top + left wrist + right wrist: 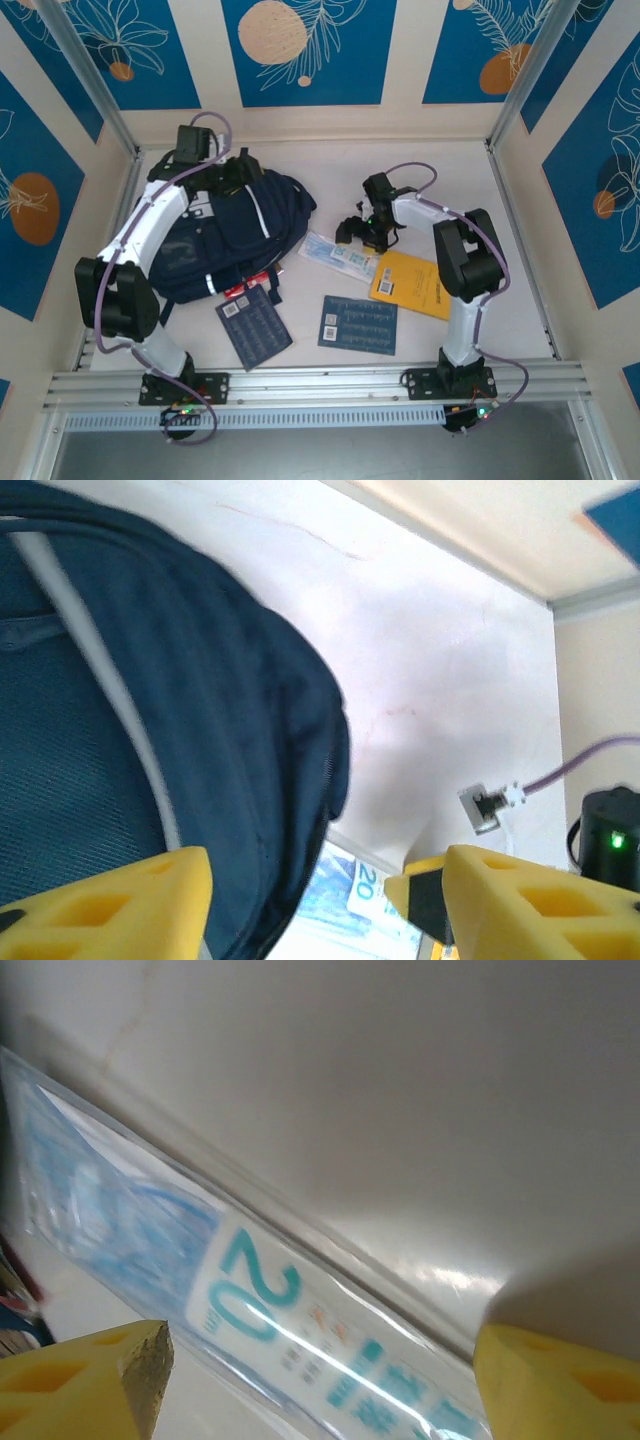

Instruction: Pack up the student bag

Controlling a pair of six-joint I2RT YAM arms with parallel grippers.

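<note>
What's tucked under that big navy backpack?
A red and white item pokes out from beneath the student bag's near edge. The rest of it, and anything else underneath, is hidden by the fabric.

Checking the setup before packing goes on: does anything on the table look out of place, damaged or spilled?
Nothing looks spilled or damaged. One oddity: a small red-and-white item is tucked partly under the near edge of the student bag. The clear packet, yellow envelope and two dark cards lie flat beside it.

The white table (330, 165) carries the student bag (230, 240) at nine o'clock, a clear packet (338, 255) centrally, a yellow envelope (415, 283) at four, and dark cards (358, 323) at six.
</note>
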